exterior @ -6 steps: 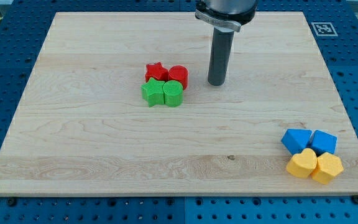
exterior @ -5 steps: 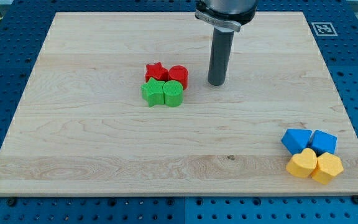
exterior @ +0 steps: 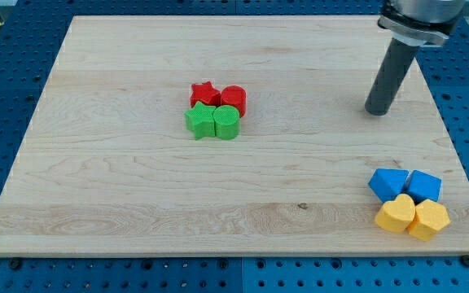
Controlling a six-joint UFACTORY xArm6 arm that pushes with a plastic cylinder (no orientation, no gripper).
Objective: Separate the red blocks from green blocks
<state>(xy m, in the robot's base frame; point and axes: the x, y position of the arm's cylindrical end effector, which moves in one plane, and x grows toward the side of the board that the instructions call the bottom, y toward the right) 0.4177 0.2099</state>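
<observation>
Resting on bare board: my tip point(exterior: 377, 112), no claw | view's left, well apart: red star point(exterior: 203, 93), red cylinder point(exterior: 234, 98) touching green star point(exterior: 199, 121), green cylinder point(exterior: 227, 122)

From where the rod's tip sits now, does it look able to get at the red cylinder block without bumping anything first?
Probably yes. My tip stands well to the view's right of the red cylinder block, with only bare wooden board between them. The green blocks lie just below the red ones, off that path.

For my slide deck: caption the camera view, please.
Tip right of the touching red and green blocks.
</observation>
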